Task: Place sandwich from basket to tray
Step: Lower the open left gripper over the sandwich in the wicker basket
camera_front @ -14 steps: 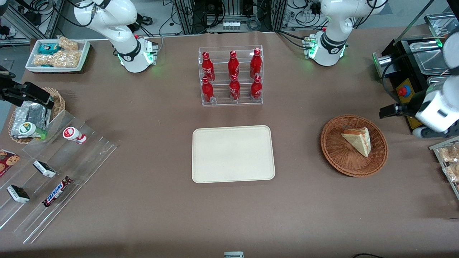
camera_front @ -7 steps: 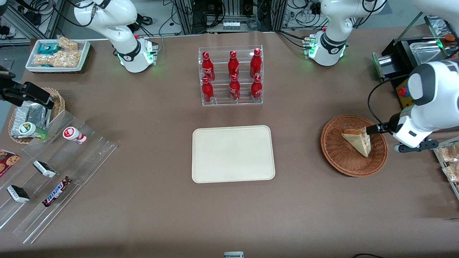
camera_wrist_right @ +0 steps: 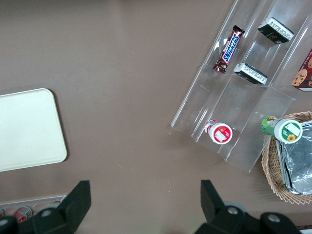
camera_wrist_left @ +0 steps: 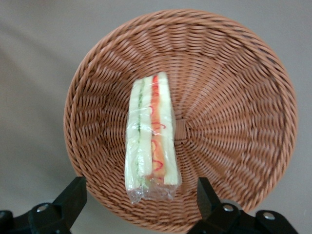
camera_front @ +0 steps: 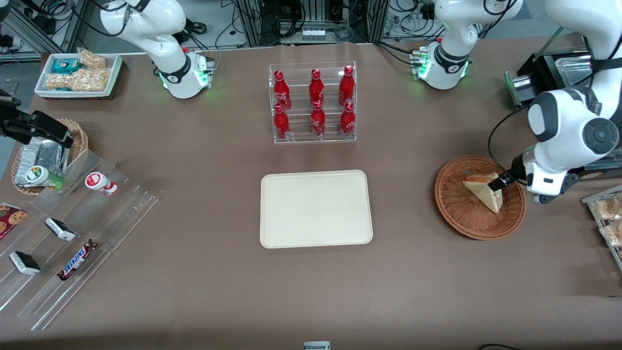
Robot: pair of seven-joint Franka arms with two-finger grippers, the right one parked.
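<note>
The sandwich (camera_front: pixel 482 191), a pale wedge with red and green layers in clear wrap, lies in the round reddish-brown wicker basket (camera_front: pixel 452 214) toward the working arm's end of the table. My left gripper (camera_front: pixel 498 183) hangs just above the sandwich's wide end. In the left wrist view the sandwich (camera_wrist_left: pixel 150 134) lies on its edge across the basket (camera_wrist_left: pixel 234 97), and the gripper (camera_wrist_left: pixel 140 184) is open, with its two black fingers (camera_wrist_left: pixel 73 195) standing either side of the wrapped end without touching it. The cream tray (camera_front: pixel 316 209) lies bare at the table's middle.
A clear rack of red bottles (camera_front: pixel 313 104) stands farther from the camera than the tray. A black machine (camera_front: pixel 549 92) and a tray of packed snacks (camera_front: pixel 607 214) flank the basket at the working arm's table edge. Acrylic shelves with snacks (camera_front: pixel 73 228) lie toward the parked arm's end.
The left arm swung in from the table's edge over the basket and came down. Its gripper went from beside the basket to just above the sandwich. The sandwich has not moved.
</note>
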